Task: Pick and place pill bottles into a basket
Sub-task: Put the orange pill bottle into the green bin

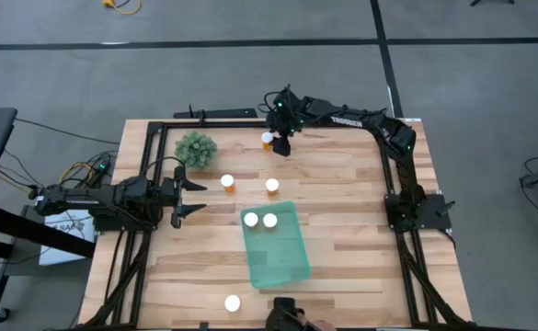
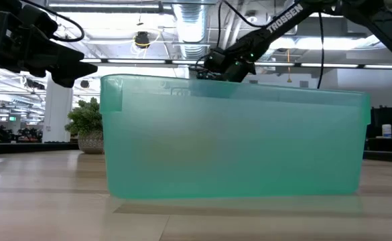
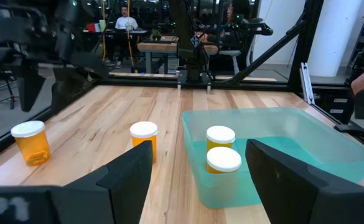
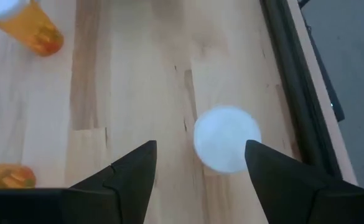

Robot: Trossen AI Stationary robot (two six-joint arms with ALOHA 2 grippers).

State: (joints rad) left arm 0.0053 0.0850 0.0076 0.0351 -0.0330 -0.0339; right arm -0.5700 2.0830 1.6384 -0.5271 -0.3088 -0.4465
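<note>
I read TROSSEN on my right arm; its right pincer (image 4: 197,165), spread wide, hovers over a pill bottle (image 4: 226,138) whose label is hidden beneath the cap.

1. The basket (image 1: 278,253) lies at lower centre of the frame, holding two pill bottles (image 1: 251,220) (image 1: 270,220) at its upper end.
2. Two bottles (image 1: 227,182) (image 1: 272,186) stand on the table (image 1: 342,202) just above the basket.
3. One bottle (image 1: 233,302) stands at the bottom edge.
4. The right gripper (image 1: 280,145), at upper centre, is beside a sixth bottle (image 1: 268,140).
5. The left gripper (image 1: 195,195), fingers spread, sits at left centre below the plant (image 1: 196,148).
</note>
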